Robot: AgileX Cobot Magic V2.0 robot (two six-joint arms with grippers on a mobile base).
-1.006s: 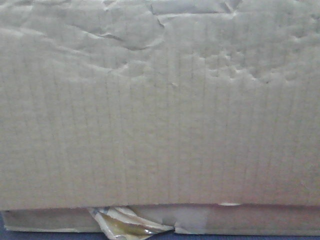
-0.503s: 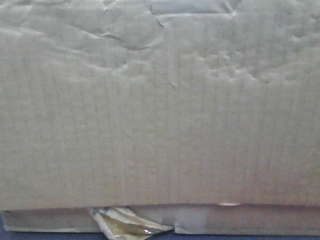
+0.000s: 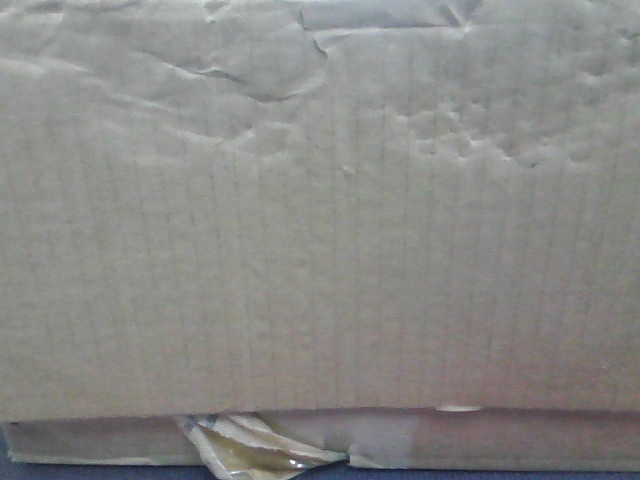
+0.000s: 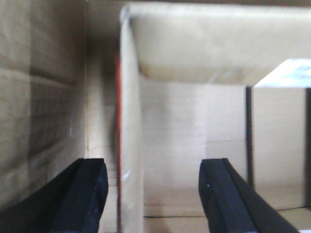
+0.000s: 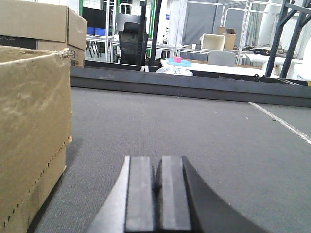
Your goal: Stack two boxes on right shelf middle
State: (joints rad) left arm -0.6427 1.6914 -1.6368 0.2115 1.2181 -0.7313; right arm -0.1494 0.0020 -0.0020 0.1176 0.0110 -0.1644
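The left end effector (image 4: 153,166) stands wide, its two black fingers (image 4: 90,194) well apart, and a thin upright cardboard wall (image 4: 130,145) rises between them, just beside the left-hand finger; whether that finger presses the wall cannot be told. Past the fingertips lies the pale inside of a carton, with a folded flap (image 4: 204,43) hanging across above and ahead of the end effector. The right end effector (image 5: 157,165) is closed with nothing in it, its flat pads meeting. It sits low over the grey, felt-like table (image 5: 204,126). Near its left stands an open-topped tan box (image 5: 29,136) with a ragged rim, resting on the table. Farther off on the same side, a closed carton (image 5: 41,22) shows behind it. Ahead, a dark rail (image 5: 194,87) crosses the far edge of the table, and beyond it are a black office chair (image 5: 131,41) and metal frames. In the front view no end effector shows. The tall box (image 3: 320,220) fills nearly the whole frame, its creased face very close, and it sits on the flatter box (image 3: 500,442), whose yellowish tape (image 3: 250,452) curls out below the tall box's lower edge.
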